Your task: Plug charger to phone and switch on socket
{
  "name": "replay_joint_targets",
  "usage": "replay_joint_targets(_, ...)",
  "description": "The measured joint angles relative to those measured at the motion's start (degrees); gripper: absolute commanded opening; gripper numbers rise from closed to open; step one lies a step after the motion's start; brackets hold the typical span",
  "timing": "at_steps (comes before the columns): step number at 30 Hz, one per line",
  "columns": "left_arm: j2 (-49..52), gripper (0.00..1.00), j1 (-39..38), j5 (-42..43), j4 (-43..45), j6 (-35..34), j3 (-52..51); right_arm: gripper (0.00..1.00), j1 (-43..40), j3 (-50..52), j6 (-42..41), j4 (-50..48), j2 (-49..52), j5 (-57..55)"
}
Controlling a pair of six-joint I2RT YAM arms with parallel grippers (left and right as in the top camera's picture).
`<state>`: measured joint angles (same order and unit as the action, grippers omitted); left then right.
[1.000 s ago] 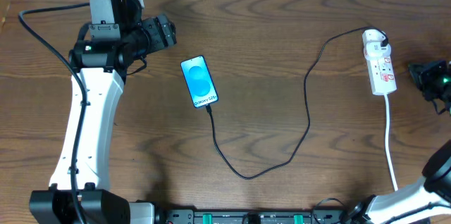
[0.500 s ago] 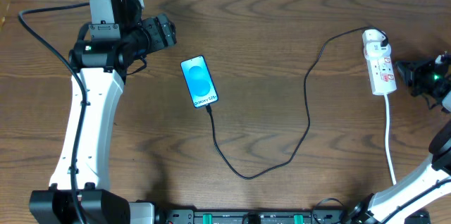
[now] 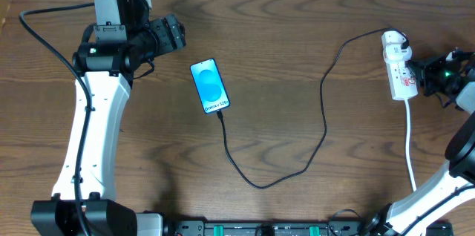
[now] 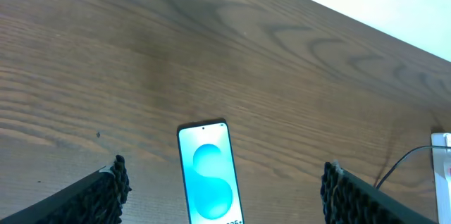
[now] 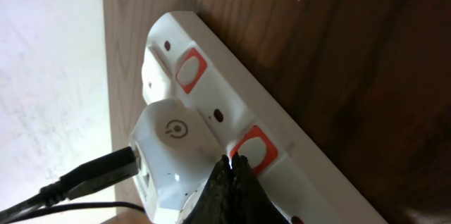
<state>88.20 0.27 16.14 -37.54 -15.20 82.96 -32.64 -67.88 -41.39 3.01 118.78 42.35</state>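
Right gripper (image 5: pixel 233 166) pinched closed, empty, tips on a red switch (image 5: pixel 255 150) of the socket (image 5: pixel 211 90), charger (image 5: pixel 99 171) just beside. Left gripper (image 3: pixel 174 34) wide open, empty, phone (image 3: pixel 210 85) just ahead.

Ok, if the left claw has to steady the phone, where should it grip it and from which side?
Grip the phone across its two long edges, coming straight down from above. It lies flat, screen up, so its narrow width is probably what fits the open left claw. Keep to the far half: the cable enters the near short end.
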Motion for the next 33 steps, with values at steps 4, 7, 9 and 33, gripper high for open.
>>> replay_joint_targets(4,0.0,0.88,0.0,0.0,0.0,0.0,0.0,0.01,0.1,0.0,0.7,-0.1,0.0,-0.8)
replay_joint_targets(7,0.0,0.88,0.0,0.0,0.0,0.0,0.0,0.01,0.1,0.0,1.6,-0.4,0.0,-1.4)
replay_joint_targets(9,0.0,0.88,0.0,0.0,0.0,0.0,0.0,0.01,0.1,0.0,2.1,-0.9,0.0,-1.9)
replay_joint_targets(33,0.0,0.88,0.0,0.0,0.0,0.0,0.0,0.01,1.8,-0.5,4.2,-2.1,0.1,-6.1)
